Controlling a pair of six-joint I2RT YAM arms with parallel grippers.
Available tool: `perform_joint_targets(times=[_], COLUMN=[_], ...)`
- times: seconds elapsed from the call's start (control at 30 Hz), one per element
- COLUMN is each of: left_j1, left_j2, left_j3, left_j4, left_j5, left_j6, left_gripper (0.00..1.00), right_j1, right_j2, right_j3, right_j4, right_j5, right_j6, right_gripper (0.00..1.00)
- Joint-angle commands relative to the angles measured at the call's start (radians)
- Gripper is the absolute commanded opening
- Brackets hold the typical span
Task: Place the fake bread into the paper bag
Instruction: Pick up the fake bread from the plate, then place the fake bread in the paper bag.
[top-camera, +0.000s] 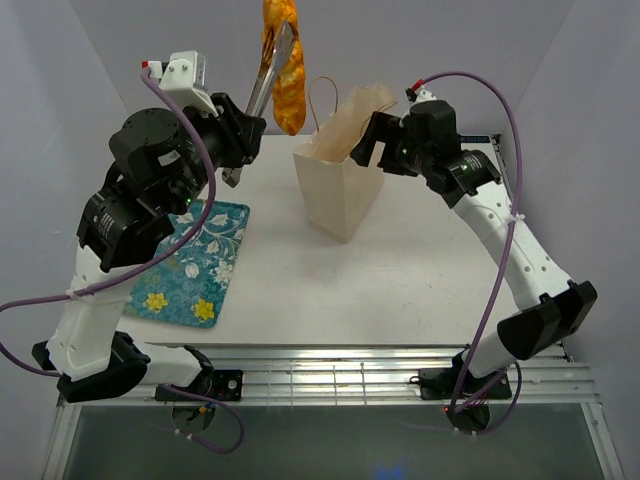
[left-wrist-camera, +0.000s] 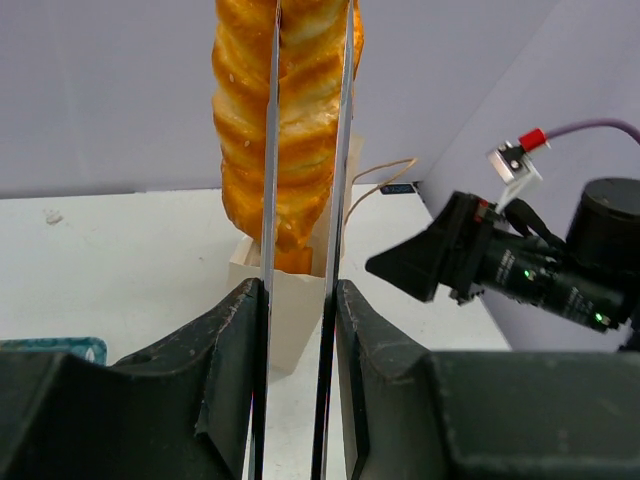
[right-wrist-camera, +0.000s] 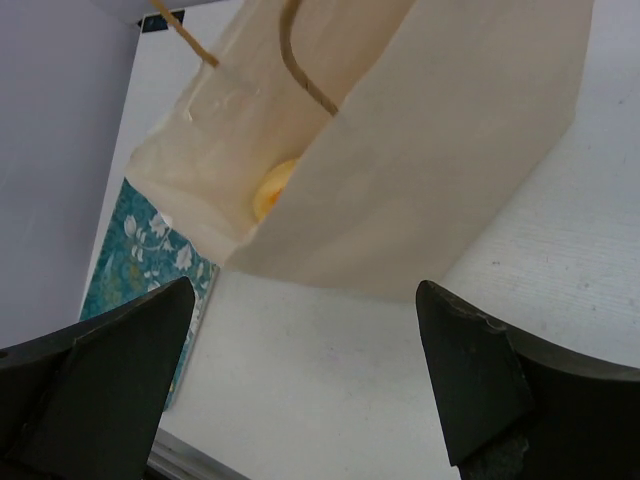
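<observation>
White arm links (top-camera: 505, 240), black joint housings (top-camera: 150, 150), purple cables (top-camera: 464, 73), black wedge-shaped tool fingers (right-wrist-camera: 470, 380), red connector tip (left-wrist-camera: 532, 138)

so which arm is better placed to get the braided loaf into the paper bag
Left. The left arm's jaws are shut on metal tongs gripping the glossy golden-brown braided loaf, held high just left of the pale tan kraft paper bag. The right arm's jaws stand open and empty by the bag's top.
</observation>
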Motion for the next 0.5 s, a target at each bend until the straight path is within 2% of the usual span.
perform_joint_targets(times=[0.0, 0.1, 0.33, 0.47], left_j1=[-0.004, -0.004, -0.004, -0.004], left_j2=[-0.045, -0.05, -0.012, 0.005], left_j3=[-0.035, -0.075, -0.12, -0.152], left_j4=[0.116, 0.156, 0.239, 0.303], left_j5=[0.056, 0.075, 0.119, 0.145], left_j6=[0.018, 0.035, 0.062, 0.07], left_gripper=[0.0, 0.0, 0.0, 0.0], right_j1=[-0.009, -0.007, -0.009, -0.009], right_j2=[0.118, 0.175, 0.29, 0.303], right_j3=[0.17, 0.268, 0.379, 0.362], right_j4=[-0.04, -0.071, -0.111, -0.103], right_j5=[0.041, 0.044, 0.081, 0.095], right_j6=[0.039, 0.043, 0.062, 0.074], right_gripper=[0.97, 0.95, 0.86, 0.83])
